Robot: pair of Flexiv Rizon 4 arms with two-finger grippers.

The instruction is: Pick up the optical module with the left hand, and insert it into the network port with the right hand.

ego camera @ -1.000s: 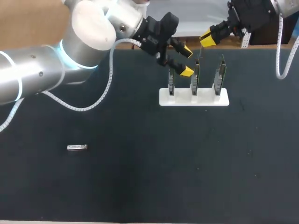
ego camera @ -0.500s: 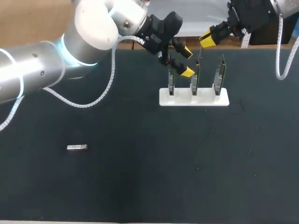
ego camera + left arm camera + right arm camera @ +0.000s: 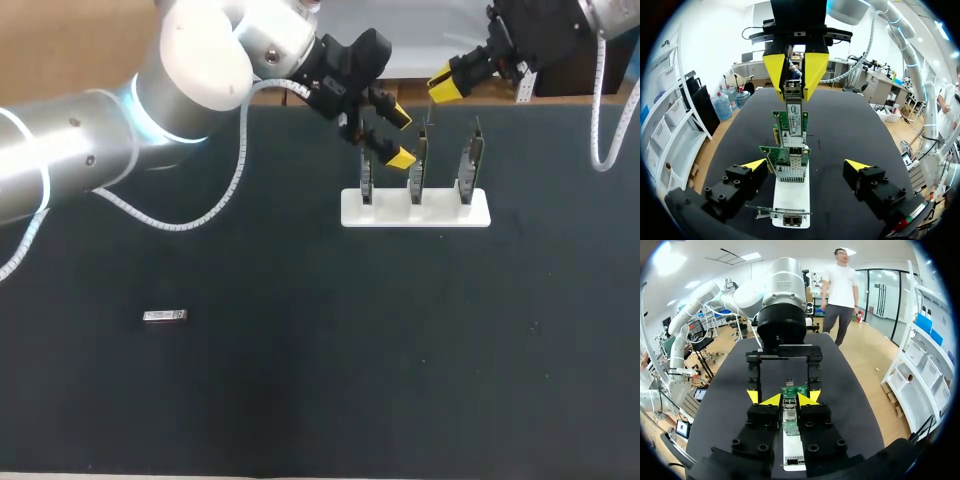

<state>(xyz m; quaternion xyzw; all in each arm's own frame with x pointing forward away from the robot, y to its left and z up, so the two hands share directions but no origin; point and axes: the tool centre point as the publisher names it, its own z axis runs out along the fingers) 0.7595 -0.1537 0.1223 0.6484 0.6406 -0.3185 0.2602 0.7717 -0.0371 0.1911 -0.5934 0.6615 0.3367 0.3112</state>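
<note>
My right gripper hangs over the back of the white stand and is shut on a small silver optical module, seen between its yellow tips. Three green network cards stand upright in the stand. My left gripper is open and empty beside the leftmost card; in its wrist view the fingers straddle the near card's port without touching. A second silver module lies flat on the black table, far left of both grippers.
The black table stretches wide in front of the stand. My left arm crosses the back left of the table. The two grippers face each other closely over the stand.
My left arm has shifted slightly, but its open gripper has stayed almost in place beside the cards. The right gripper and the module on the table have not moved.
</note>
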